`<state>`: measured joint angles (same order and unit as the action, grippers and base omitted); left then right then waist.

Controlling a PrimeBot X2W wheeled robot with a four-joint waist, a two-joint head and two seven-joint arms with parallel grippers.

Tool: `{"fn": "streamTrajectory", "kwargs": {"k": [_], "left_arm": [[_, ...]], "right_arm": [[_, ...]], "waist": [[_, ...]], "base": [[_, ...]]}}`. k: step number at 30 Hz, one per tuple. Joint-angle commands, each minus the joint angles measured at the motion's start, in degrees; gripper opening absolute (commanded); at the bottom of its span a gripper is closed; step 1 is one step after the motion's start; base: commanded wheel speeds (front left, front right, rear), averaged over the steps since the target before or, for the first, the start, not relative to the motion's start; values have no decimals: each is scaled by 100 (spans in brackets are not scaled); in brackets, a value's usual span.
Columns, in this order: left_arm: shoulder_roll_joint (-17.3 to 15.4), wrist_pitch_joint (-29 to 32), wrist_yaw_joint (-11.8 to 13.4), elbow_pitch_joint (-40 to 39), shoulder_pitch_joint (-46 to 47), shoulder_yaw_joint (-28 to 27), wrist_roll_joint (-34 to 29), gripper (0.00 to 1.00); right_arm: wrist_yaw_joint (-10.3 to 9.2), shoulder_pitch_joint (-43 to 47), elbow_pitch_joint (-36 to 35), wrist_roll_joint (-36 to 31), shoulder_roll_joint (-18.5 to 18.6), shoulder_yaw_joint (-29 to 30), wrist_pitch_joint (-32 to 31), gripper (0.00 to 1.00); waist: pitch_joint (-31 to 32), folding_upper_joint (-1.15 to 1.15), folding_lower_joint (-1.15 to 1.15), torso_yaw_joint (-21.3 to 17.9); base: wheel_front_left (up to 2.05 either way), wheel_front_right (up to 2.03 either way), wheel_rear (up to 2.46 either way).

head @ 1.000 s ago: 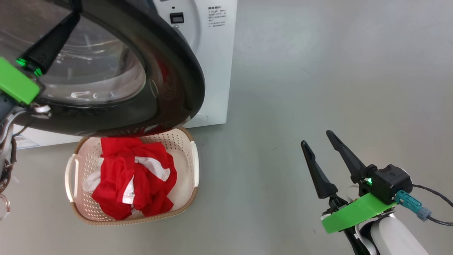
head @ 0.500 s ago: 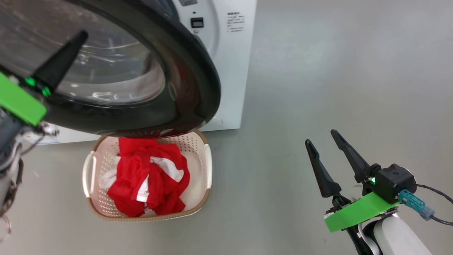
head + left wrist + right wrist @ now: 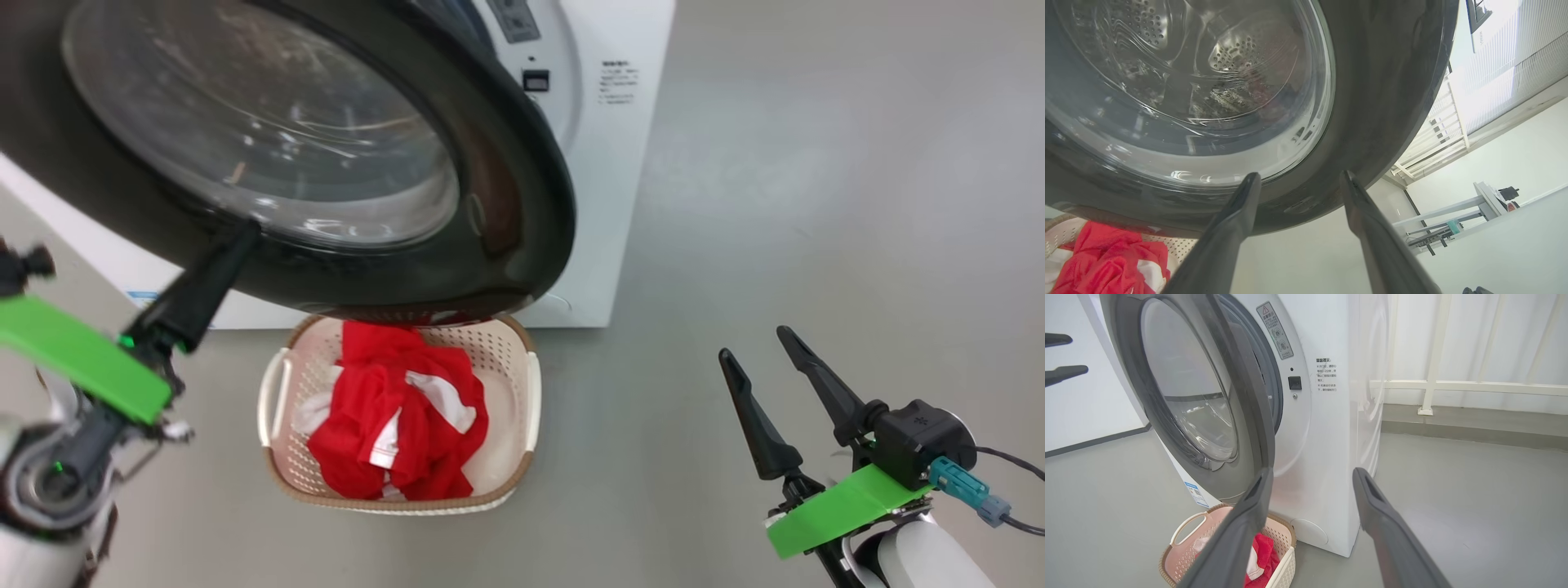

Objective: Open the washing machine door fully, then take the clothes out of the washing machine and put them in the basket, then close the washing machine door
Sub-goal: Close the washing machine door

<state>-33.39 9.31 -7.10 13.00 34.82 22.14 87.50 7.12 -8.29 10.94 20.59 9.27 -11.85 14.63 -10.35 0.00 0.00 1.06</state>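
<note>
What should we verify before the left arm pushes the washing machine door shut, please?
1. Clothes in the basket: ok.
2. Drum empty: cannot tell; the glass of the washing machine door blurs it.
3. Left gripper open, fingers at the door's lower black rim: ok; contact cannot tell.
4. Right gripper open, well apart from the washing machine: ok.
5. Basket clear of the door's swing: cannot tell; it sits under the door's lower edge.

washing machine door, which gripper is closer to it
Left. The left gripper is at the lower rim of the washing machine door; the right gripper hangs apart to its right, over the floor.
</note>
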Motion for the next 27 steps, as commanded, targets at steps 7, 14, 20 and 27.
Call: {"fn": "streamTrajectory", "kwargs": {"k": [7,14,20,27], "left_arm": [[-203,-598,-38,-241,-742,-268,113,100],[-149,-1163,-38,-262,-1575,-299,93,100],[-154,-1642,-38,-311,-2245,-357,86,100],[-103,-2111,-39,-97,-2735,-288,-63,100]], "right_arm": [[36,210,-134,42,127,-74,37,100],[36,361,-130,73,205,-68,37,100],[36,479,-138,80,255,28,37,100],[36,596,-177,70,239,154,37,100]], "waist": [[295,0,0,326],[403,0,0,319],[429,0,0,126],[379,0,0,-187]], "base": [[0,0,0],[0,0,0],[0,0,0],[0,0,0]]}}
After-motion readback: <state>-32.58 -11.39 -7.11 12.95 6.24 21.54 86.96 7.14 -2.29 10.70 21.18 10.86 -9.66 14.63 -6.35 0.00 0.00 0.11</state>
